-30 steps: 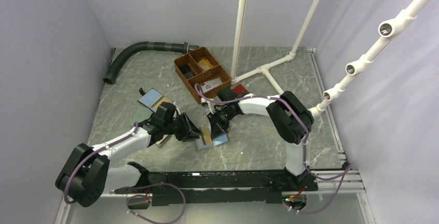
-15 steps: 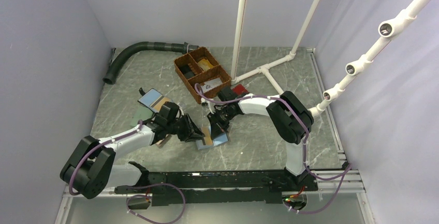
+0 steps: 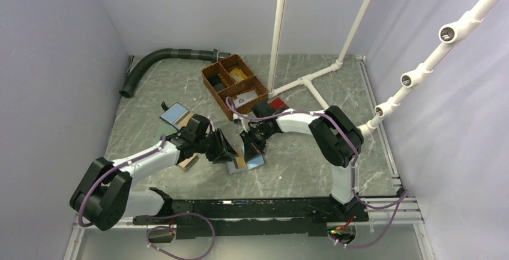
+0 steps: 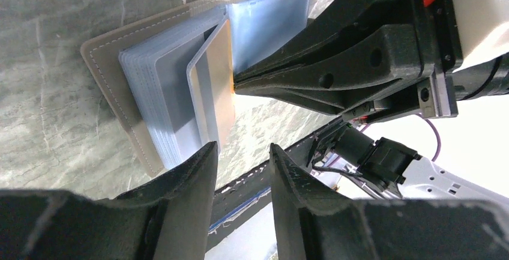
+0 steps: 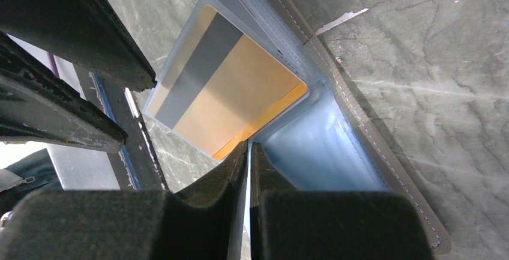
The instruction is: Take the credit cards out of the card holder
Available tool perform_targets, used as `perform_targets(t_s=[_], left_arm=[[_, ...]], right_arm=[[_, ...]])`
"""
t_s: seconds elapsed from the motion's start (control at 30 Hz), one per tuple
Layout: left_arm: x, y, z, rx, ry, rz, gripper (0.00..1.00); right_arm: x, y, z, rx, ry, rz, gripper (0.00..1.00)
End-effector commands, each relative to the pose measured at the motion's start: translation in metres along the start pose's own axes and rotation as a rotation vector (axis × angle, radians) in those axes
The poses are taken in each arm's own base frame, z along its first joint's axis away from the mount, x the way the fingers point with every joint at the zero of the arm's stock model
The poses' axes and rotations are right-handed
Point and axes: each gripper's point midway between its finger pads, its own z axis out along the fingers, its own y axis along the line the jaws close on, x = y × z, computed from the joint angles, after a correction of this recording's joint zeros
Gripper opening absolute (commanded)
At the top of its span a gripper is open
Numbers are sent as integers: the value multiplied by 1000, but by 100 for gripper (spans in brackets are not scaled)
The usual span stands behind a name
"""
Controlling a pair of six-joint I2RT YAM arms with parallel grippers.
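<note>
Card (image 5: 231, 101) not out yet, lodged in the open card holder (image 5: 360, 133); corner at the tips of the shut right gripper (image 5: 247, 149); edge just ahead of the parted, empty left gripper (image 4: 242, 152).

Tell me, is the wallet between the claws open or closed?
Open. The card holder lies spread out flat, its blue inside facing up.

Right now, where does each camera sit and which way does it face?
Top external: fixed above and behind the arms, facing down at the table; both arms show, the left gripper and right gripper meeting at the card holder.
Left wrist: on the left arm, facing along its open gripper to the card holder; its fingers show below.
Right wrist: on the right arm, facing down past its shut gripper at a gold credit card.
Shared: both wrist views show the card holder and credit card.
</note>
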Motion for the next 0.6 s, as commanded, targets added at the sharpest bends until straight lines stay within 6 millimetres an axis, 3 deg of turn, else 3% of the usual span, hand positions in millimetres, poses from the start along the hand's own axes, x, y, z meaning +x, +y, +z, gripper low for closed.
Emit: perform_targets(t_s=[0.0,0.37,0.57], left_arm=[[-2,-10,2,13,5,42,42],[-2,-8,5,-56,17,65,44],[-4,4,4,-169,12,81,47]], right_arm=[[-12,4,-2,-7,-25,-39,8],[-14,5,-2,-6,-28,-42,8],[-13,5,-3,-1,-29,-44,8]])
